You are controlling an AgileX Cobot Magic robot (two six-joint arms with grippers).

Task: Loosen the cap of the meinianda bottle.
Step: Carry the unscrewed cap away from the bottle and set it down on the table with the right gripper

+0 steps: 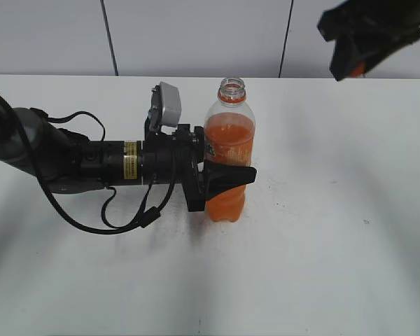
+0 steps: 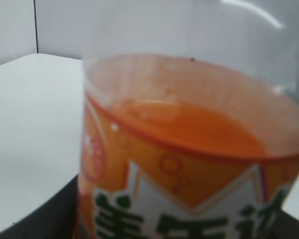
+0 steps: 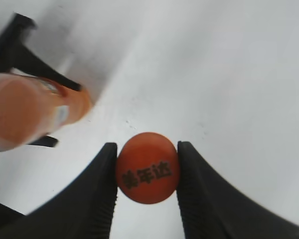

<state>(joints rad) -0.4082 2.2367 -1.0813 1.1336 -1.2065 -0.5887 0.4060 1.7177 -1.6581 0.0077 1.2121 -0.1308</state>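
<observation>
The meinianda bottle is standing upright on the table, a little right of middle and nearer the far edge. Its mouth is open, only the orange neck ring showing. The left pincer is coming in from the left edge side and clamping the lower body, dark fingers wrapping both flanks. In the left wrist view the label and liquid line fill the picture; the fingers themselves show only at the bottom corners.

The right pincer is up near the far right corner, well apart from the bottle and high off the table. It's pinching the cap between both fingers, printed top facing the camera, so it's nearly closed around it.

By my read the cap is already off, so loosening is done. To finish well: keep the left grip firm and level so nothing slops out, keep the squeeze on the cap's sides steady since it's small and slick, and be setting it down clear of the bottle, lowering rather than dropping.
</observation>
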